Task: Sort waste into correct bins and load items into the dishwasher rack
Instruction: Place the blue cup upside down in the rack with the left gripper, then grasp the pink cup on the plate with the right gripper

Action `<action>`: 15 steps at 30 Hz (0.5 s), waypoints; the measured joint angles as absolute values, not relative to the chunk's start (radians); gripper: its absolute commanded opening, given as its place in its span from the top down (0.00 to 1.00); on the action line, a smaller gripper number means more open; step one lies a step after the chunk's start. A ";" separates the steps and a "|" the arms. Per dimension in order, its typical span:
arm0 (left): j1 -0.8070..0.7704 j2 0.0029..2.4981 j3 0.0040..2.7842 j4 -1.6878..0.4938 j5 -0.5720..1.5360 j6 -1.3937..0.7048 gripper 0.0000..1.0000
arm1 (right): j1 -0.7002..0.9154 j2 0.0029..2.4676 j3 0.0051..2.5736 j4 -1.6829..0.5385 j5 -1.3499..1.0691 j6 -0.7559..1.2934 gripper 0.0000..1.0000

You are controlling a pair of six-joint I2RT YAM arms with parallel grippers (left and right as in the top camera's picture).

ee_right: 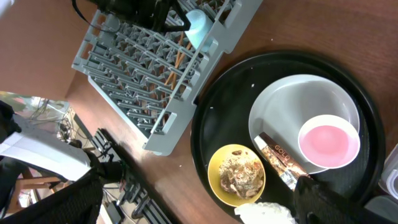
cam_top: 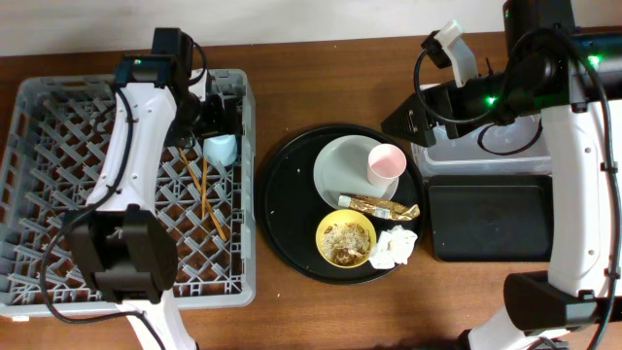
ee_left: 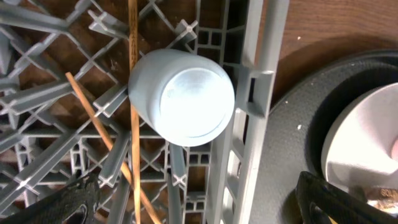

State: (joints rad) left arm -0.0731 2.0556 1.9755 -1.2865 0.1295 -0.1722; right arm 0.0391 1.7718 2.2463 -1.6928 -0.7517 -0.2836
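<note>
The light-blue cup (cam_top: 222, 148) lies upside down in the grey dishwasher rack (cam_top: 58, 117), by its right wall, next to two chopsticks (cam_top: 205, 187). My left gripper (cam_top: 216, 115) hovers just above the cup (ee_left: 186, 96), open and empty (ee_left: 196, 208). On the round black tray (cam_top: 282, 204) sit the plate (cam_top: 340, 170) with the pink cup (cam_top: 386, 163), the gold wrapper (cam_top: 384, 206), the yellow bowl (cam_top: 345, 238) of food scraps and the white napkin (cam_top: 394, 248). My right gripper (cam_top: 408, 117) is open and empty, high above the tray's right side (ee_right: 193, 205).
The clear tub (cam_top: 476, 146) stands at the right under my right arm. The shallow black rectangular tray (cam_top: 491, 219) lies just in front of it. The rack's right wall (ee_left: 249, 124) stands between the cup and the round tray (ee_left: 292, 130).
</note>
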 measured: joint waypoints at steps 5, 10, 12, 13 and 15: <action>-0.073 1.913 2.052 -1.331 0.132 -0.173 0.01 | 0.039 1.772 2.246 -1.692 -0.751 -0.284 0.01; -0.073 1.586 2.090 -1.438 0.138 -0.173 0.01 | 0.039 1.772 2.246 -1.692 -0.753 -0.284 0.11; -0.073 1.552 2.091 -1.518 0.151 -0.172 0.01 | 0.060 1.772 2.236 -1.693 -0.752 -0.279 0.68; -0.073 1.555 2.090 -1.558 0.173 -0.172 0.01 | 0.077 1.772 2.233 -1.691 -0.731 -0.276 0.68; -0.076 1.565 2.082 -1.594 0.204 -0.164 0.01 | 0.169 1.772 2.212 -1.680 -0.557 -0.182 0.51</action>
State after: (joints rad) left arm -0.0757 1.5650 2.0823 -1.5936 0.2039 -0.1638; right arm 0.1688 1.7718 2.2120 -1.6802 -0.5568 -0.1822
